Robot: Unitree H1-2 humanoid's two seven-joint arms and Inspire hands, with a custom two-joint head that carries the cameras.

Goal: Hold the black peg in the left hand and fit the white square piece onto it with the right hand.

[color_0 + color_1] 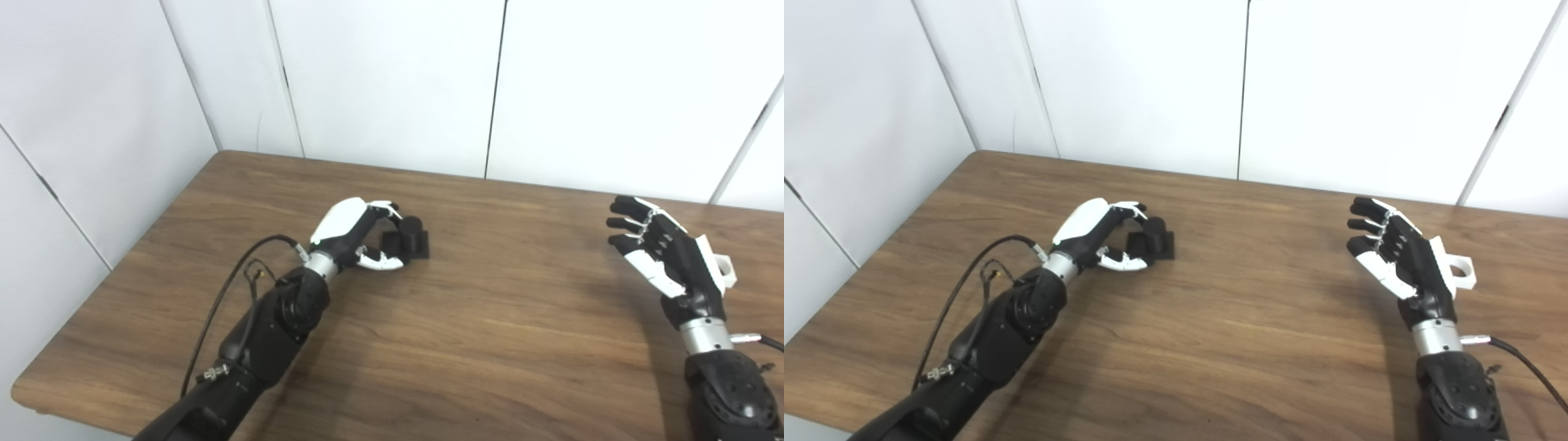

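The work surface was a wooden table with a brown wood-grain top and a rounded near-left corner. Its far edge sat close against a white panelled wall, and its left edge ran alongside a second white wall that met the first at the corner behind the table's far-left end. Dark vertical seams divided the panels, and a diagonal seam crossed the left wall. Soft shadows lay on the wood. The grain ran roughly left to right.
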